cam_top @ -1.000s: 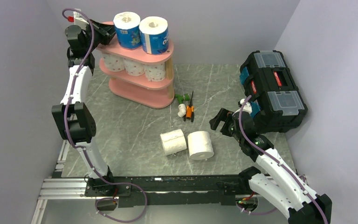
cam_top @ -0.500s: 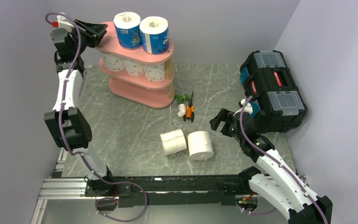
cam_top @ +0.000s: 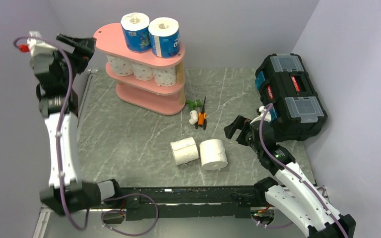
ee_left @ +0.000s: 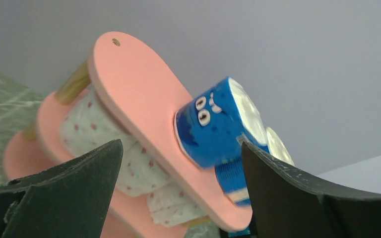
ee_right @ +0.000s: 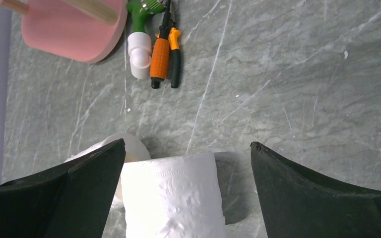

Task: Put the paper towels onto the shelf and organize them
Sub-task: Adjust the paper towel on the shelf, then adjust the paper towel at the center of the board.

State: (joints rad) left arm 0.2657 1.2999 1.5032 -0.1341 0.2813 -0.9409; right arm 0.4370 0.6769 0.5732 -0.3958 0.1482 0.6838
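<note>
Left gripper (cam_top: 77, 45) is swinging back and left, off the shelf's top board it was crowding a second ago. Its jaws are spread wide with nothing between them.

Near edge: two plain rolls are sitting on the table (cam_top: 129, 139), touching each other, one tipped plain roll (cam_top: 214, 153) on the right and another tipped plain roll (cam_top: 184, 150) on the left. My right gripper (cam_top: 234, 128) is hovering just right of the right-hand one, jaws apart and empty. The wrist view is framing that roll low between my fingers (ee_right: 69, 193).

Further out: orange-handled pliers (cam_top: 202, 118) and a green-and-white tool (cam_top: 193, 111) are lying between the rolls and the shelf.

Far: shelf (cam_top: 104, 35) is carrying two blue-wrapped rolls (cam_top: 135, 32) on top and three pink-dotted rolls (cam_top: 143, 72) on the middle board. The bottom board looks bare from here.

Step, as I'm reading it: fetching the last two rolls. Next move is calling for the right jaws to drop around the right-hand roll and squeeze lightly, since soft paper crushes. I'm planning a route clear of the tools toward the bottom board.
</note>
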